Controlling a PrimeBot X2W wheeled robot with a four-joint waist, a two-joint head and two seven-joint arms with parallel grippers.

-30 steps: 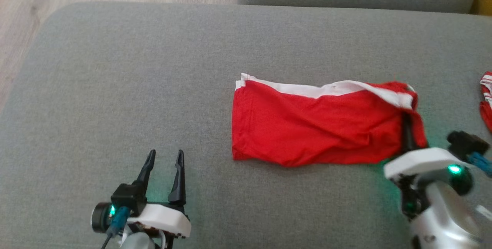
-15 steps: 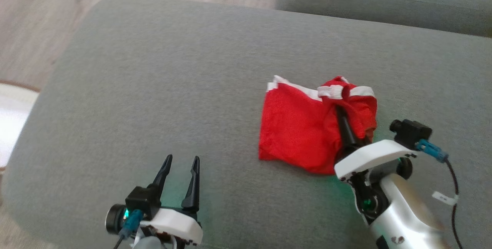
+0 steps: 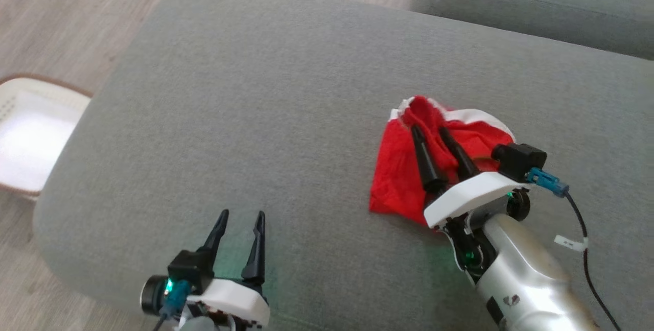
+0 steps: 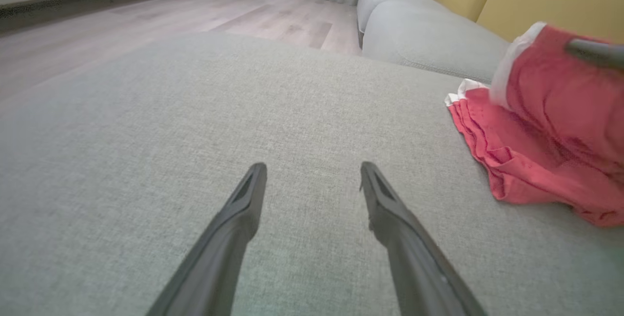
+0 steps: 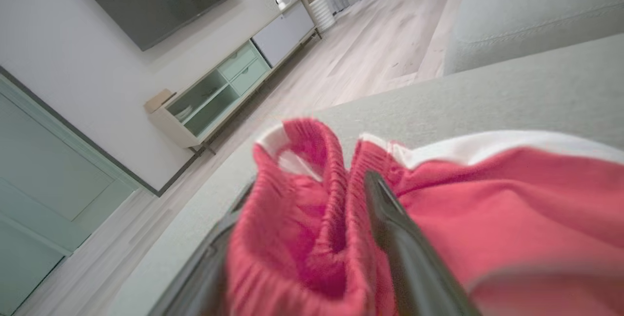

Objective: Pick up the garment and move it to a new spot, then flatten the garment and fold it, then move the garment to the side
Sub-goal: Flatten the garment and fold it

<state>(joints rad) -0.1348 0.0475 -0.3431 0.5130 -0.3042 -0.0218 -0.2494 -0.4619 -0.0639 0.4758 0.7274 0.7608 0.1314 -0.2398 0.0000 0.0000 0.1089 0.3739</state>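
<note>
the red garment with white trim lies bunched in a heap on the grey sofa cushion, right of centre, with its waistband end humped up on the far side. the right gripper reaches over it, its 2 fingers spread and a ridge of waistband loose between them, so this is plainly the nearer arm. the left gripper rests well apart, jaws spread and empty, with the garment off to its right.
</note>
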